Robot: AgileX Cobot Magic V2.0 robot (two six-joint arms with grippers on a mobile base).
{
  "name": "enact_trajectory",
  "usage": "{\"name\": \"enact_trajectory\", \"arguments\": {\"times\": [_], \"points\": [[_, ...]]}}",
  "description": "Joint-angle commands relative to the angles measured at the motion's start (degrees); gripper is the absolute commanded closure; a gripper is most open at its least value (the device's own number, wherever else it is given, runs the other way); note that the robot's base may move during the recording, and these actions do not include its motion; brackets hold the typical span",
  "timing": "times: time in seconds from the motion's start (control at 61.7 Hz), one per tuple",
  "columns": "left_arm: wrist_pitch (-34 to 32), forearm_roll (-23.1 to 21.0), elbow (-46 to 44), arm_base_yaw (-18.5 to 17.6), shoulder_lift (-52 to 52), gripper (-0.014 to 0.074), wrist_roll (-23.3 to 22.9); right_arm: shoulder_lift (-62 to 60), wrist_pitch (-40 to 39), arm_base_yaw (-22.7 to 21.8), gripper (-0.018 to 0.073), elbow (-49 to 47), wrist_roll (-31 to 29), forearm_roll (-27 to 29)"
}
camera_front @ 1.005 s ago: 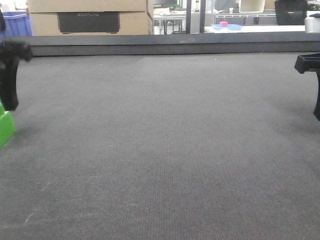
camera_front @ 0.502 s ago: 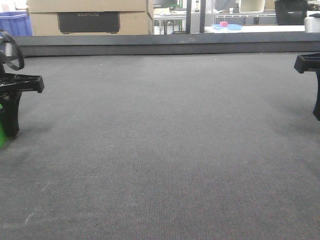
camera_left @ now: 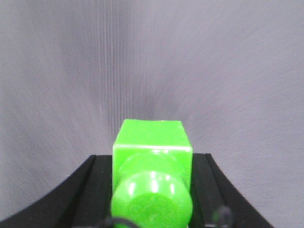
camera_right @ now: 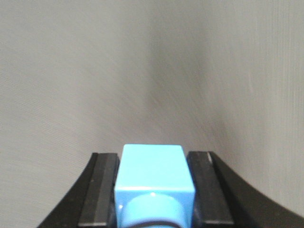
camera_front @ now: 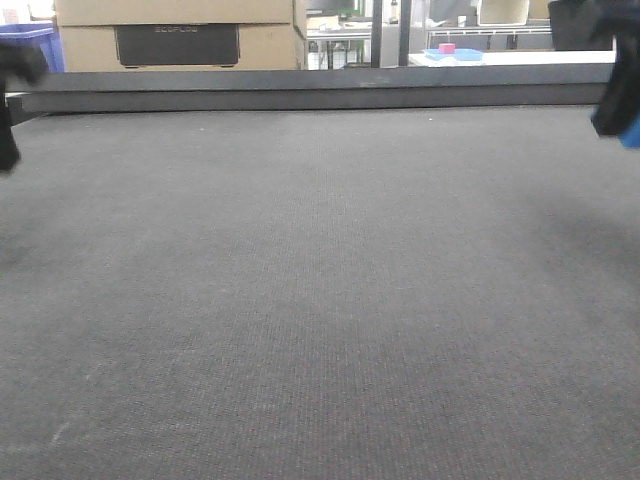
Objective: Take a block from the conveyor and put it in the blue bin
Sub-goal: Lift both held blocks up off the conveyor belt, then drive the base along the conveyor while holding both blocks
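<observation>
Clamped green block (camera_left: 151, 137) in left pincer (camera_left: 152, 159), blue block (camera_right: 154, 166) in right pincer (camera_right: 153, 159), each centred between jaws. Held over conveyor (camera_front: 320, 300), seemingly off it, presumably for transfer.

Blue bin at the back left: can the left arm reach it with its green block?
Probably not. The left gripper, shut on the green block, hangs well short of the blue bin; the far conveyor rail lies between. How far back it sits is unclear.

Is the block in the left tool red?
No, the block clamped in the left tool is bright green in the left wrist view.
</observation>
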Motion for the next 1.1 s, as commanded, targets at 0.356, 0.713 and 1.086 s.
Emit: {"name": "enact_trajectory", "arguments": {"times": [0.356,0.713,1.086], "points": [[-30.3,-2.5,24.2,-0.2,-27.6,0.0707,0.6,-24.3,-30.2,0.6,0.0721,27.4,-0.6,0.6],[-29.9,1.6,27.3,-0.2,-49.6,0.0707,0.6,-42.0,-28.5,0.6,0.0721,31.5,-0.6,0.6],[-28.3,1.8,27.3,-0.2,-62.6,0.0707,0.6,-58.4,-32.0,0.6,0.0721,31.5,-0.6,0.6]]}}
